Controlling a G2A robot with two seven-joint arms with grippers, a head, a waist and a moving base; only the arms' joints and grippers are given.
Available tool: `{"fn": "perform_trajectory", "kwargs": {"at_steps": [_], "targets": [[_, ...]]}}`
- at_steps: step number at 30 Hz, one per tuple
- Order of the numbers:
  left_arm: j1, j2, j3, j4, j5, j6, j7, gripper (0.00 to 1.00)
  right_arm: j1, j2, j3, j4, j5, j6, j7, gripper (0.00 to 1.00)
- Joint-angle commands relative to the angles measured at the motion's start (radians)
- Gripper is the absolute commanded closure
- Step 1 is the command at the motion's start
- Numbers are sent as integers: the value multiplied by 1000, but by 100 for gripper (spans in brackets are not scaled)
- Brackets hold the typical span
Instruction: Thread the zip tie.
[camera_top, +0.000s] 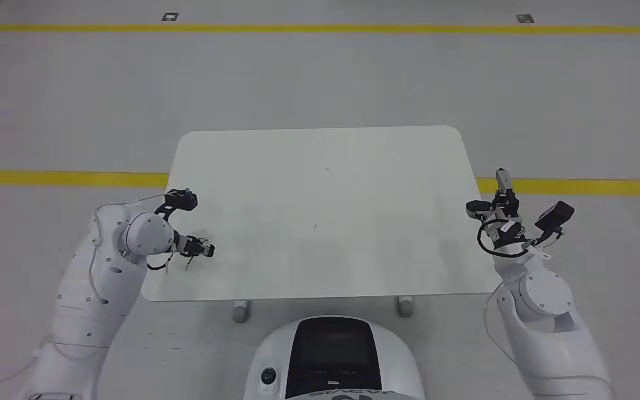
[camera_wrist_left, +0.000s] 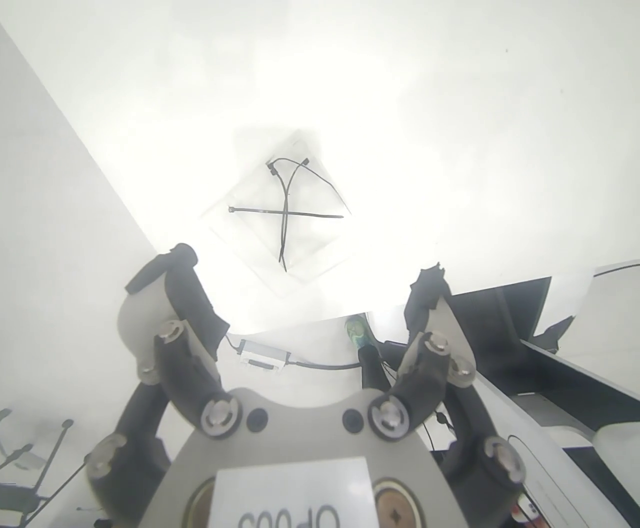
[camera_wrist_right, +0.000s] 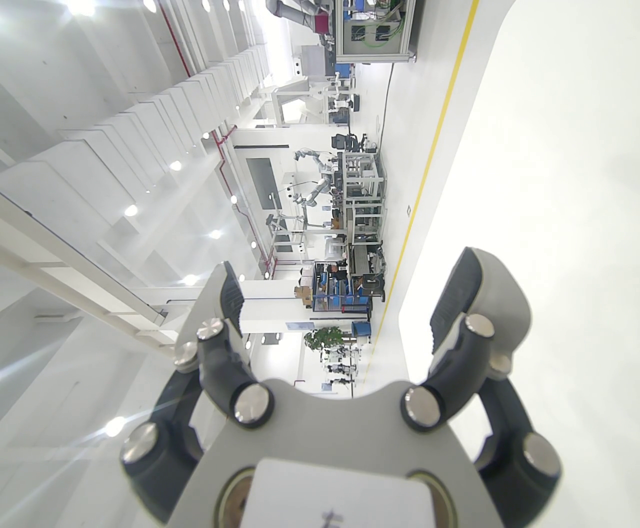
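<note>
Near the front-left corner of the surface (camera_top: 320, 170), on a clear tray (camera_wrist_left: 225, 225), the black zip ties (camera_wrist_left: 286, 214) lie crossed over one another. They are straight ahead of the left jaws and apart from them. One straight tie (camera_wrist_left: 315, 215) lies crosswise, its long axis running the same way as the gap between the two fingers. Two curved ones run lengthwise away from the jaws, thin tails nearest. The left jaws are spread wide and hold nothing. The left arm (camera_top: 140, 235) hangs at that corner, elbow bent, wrist turned in over the surface and tipped down toward the tray. The right arm (camera_top: 545, 295) is well apart, beyond the right edge. The right jaws are likewise spread and empty, pointing along that edge toward the far side. The left arm is the nearer, so I judge the pick falls to it. Closing across a lengthwise tie should need no wrist turn, while the crosswise one would.
</note>
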Motion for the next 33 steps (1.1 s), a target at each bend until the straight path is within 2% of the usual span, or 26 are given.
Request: {"fn": "perform_trajectory", "kwargs": {"at_steps": [1, 4, 6, 10, 11, 13, 14, 17, 19, 27, 33], "targets": [[-1, 1, 0, 0, 0, -2, 2, 0, 0, 0, 0, 0, 0, 0, 0, 0], [-1, 1, 0, 0, 0, -2, 2, 0, 0, 0, 0, 0, 0, 0, 0, 0], [3, 0, 1, 3, 0, 2, 26, 0, 0, 0, 0, 0, 0, 0, 0, 0], [4, 6, 4, -5, 13, -13, 27, 0, 0, 0, 0, 0, 0, 0, 0, 0], [3, 8, 3, -8, 21, -12, 23, 6, 0, 0, 0, 0, 0, 0, 0, 0], [0, 10, 4, -9, 35, -5, 18, 34, 0, 0, 0, 0, 0, 0, 0, 0], [-1, 10, 5, -8, 39, -2, 19, 54, 0, 0, 0, 0, 0, 0, 0, 0], [-6, 13, 7, -2, 37, -4, 23, 80, 0, 0, 0, 0, 0, 0, 0, 0], [-9, 14, 10, 4, 37, -4, 24, 92, 0, 0, 0, 0, 0, 0, 0, 0], [-40, 11, 60, 64, 24, -1, 40, 100, 0, 0, 0, 0, 0, 0, 0, 0], [-71, 8, 94, 114, 24, 5, 55, 95, 0, 0, 0, 0, 0, 0, 0, 0]]}}
